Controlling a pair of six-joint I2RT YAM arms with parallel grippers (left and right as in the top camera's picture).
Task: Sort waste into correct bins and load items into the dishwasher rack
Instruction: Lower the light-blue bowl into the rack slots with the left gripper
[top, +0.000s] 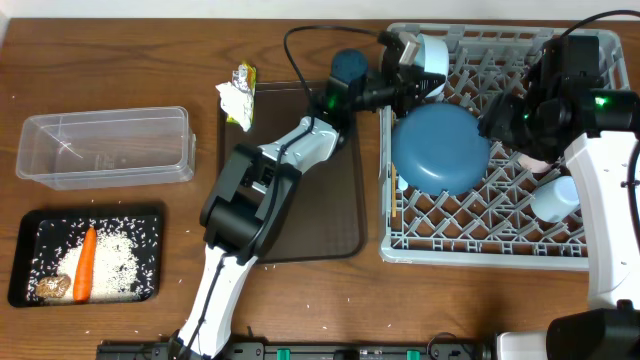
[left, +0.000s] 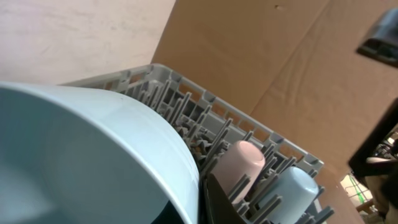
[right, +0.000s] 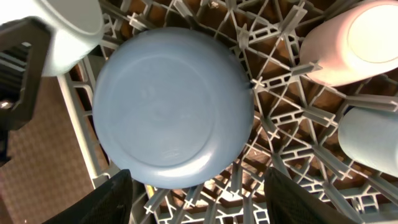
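Overhead, left claw (top: 408, 62) pinches the tilted white bowl (top: 434, 54) over the dishwasher rack (top: 500, 245), far-left corner. Right claw (right: 198, 190) hangs spread above the face-down blue plate (top: 440, 150).

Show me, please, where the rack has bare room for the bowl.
Free: the rack's front strip beside the blue plate, and its back middle beside the white bowl. Crowded: the right side, holding pink cup and light blue cup.

A robotics lab bench staged like a kitchen: 2 robot arms, the left arm (top: 250, 195) and the right arm (top: 610, 190), flank a dish rack (top: 480, 252) on a wooden table (top: 100, 60). Bare cardboard sheets (left: 261, 56) stand behind the rack.
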